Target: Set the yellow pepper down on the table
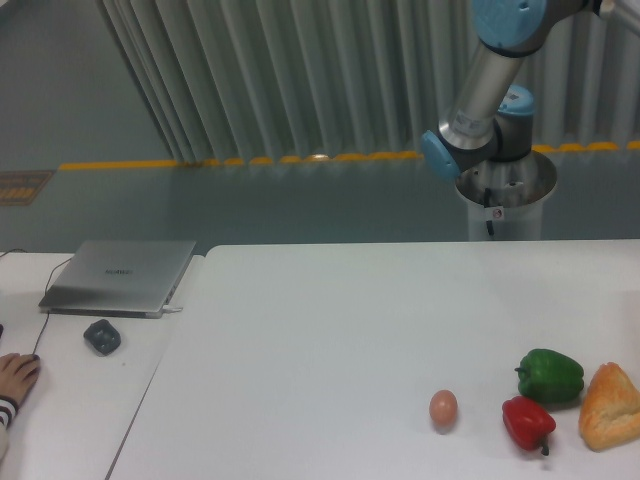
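Far left, a person's hand rests at the edge of a side desk, beside a grey mouse and a closed laptop; a faint mark on the laptop lid is too small to read. The main tabletop fills the centre and right. Near its front right lie an egg, a red pepper, a green pepper and a bread roll, the peppers and roll close together, the egg a little apart. Upper right, the arm rises from its pedestal; a small tag on the pedestal carries a red mark but no legible text. The robot's hand is out of frame, so its state cannot be told. The yellow pepper is not visible anywhere in view; whether it is in the robot's hand cannot be told.

Risks, as judged: if the pepper is lowered over the crowded right front corner, it may knock the egg, which rolls easily, or land on another item. A release from too high may let the lobed pepper tumble toward the tabletop's edge.
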Robot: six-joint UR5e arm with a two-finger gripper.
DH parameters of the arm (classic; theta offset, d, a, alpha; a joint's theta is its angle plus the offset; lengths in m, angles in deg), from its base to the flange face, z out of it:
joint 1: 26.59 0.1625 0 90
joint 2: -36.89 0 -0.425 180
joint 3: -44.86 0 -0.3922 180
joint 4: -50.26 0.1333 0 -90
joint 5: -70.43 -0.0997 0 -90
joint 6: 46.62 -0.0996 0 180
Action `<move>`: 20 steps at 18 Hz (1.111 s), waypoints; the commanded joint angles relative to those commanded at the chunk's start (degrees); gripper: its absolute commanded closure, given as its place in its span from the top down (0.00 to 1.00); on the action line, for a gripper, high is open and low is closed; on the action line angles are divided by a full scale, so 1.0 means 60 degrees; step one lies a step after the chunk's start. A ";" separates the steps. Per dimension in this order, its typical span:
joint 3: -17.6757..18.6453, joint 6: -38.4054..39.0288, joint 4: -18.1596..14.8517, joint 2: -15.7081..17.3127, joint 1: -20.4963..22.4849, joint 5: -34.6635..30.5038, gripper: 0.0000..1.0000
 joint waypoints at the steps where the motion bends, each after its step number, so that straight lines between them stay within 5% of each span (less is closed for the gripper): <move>1: 0.0015 0.0102 0.0000 -0.0058 -0.0015 -0.0001 1.00; 20: 0.0454 0.0293 0.0044 -0.0264 0.0146 0.0058 1.00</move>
